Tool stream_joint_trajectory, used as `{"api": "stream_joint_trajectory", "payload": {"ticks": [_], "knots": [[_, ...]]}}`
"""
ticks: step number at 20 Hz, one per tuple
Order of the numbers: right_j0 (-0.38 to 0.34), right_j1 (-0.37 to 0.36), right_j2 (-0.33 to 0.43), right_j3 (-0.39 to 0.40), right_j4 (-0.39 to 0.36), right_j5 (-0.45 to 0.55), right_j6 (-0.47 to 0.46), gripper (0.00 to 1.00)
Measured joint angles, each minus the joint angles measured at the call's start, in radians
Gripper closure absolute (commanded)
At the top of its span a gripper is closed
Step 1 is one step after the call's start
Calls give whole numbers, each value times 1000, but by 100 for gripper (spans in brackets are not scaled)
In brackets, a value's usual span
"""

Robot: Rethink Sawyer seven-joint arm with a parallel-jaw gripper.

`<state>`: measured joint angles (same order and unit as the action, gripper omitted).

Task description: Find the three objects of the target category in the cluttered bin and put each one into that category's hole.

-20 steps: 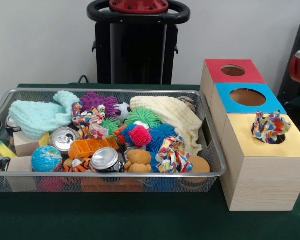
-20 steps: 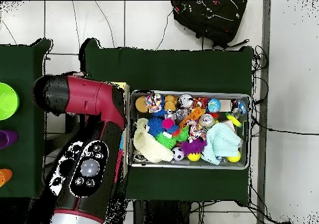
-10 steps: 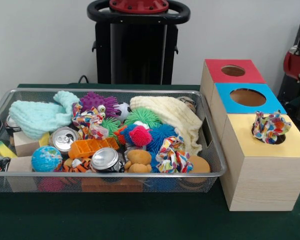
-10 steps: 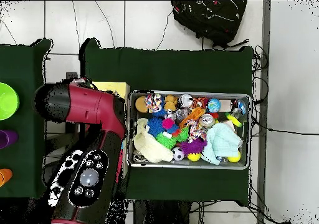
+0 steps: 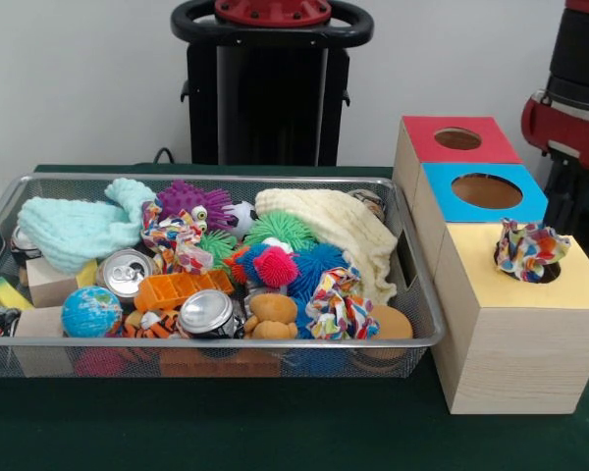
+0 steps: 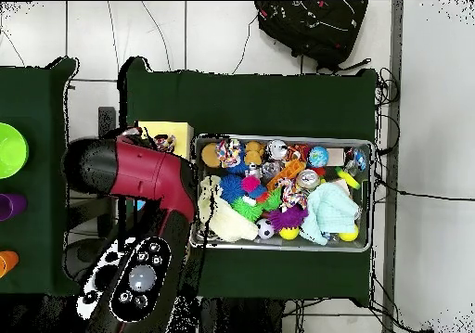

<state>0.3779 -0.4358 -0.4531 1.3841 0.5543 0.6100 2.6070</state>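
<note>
The wire mesh bin holds mixed clutter. One spotted cloth knot lies in its left middle and another near its front right. A third cloth knot sits on the yellow-topped box, on top of the hole, and covers most of it. In the overhead view the bin is right of the red arm, and the yellow box shows with that knot on it. The arm shows at the front view's right edge. The gripper shows there too.
Blue-topped and red-topped boxes stand behind the yellow one. The bin also holds spiky pom balls, two cans, a globe ball, a mint knit cloth, a cream cloth and striped plush.
In the overhead view the arm has swung toward the picture's bottom and uncovered the yellow box. In the front view more of the arm shows at the right edge. The cloth knots have not moved.
</note>
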Motion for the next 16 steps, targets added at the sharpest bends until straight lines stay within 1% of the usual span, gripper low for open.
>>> {"api": "stream_joint_trajectory", "payload": {"ticks": [4,10,16], "knots": [[-1,2,5,21,0,-38,0,100],[-10,10,18,21,-1,-105,0,100],[-46,24,32,19,-1,-128,0,100]]}}
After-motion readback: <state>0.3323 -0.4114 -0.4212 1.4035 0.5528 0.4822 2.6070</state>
